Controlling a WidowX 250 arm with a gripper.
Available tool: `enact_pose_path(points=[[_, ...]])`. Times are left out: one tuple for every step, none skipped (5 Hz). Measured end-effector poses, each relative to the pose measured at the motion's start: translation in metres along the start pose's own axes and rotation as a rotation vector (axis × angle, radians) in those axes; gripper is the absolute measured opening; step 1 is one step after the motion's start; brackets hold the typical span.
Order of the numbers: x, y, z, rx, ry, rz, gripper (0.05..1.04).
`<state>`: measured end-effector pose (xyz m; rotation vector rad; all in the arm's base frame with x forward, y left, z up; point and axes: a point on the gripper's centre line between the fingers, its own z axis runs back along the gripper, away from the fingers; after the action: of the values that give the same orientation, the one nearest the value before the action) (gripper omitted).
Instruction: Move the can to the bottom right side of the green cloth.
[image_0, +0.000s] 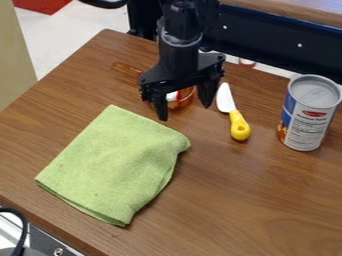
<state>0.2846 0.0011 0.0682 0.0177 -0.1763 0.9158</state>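
Note:
The gripper (184, 107) hangs over the upper middle of the table, its two fingers spread apart with nothing held between them. The can (310, 114), with a silver lid and a blue, white and red label, stands upright at the right side, well to the right of the gripper. A green cloth (117, 162) lies flat and slightly rumpled on the left half of the table, below and left of the gripper.
A toy knife (238, 125) with a yellow handle lies between the gripper and the can. Behind the gripper is a transparent orange pan (180, 102), partly hidden. The wooden table (247, 200) has its left edge running diagonally.

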Motion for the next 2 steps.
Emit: enact_pose_path(points=[[-0.003,0.002,-0.007,0.025,0.011,-0.006,1.001],[0.01,-0.028,-0.008,0.052,-0.086,-0.064,1.0]])
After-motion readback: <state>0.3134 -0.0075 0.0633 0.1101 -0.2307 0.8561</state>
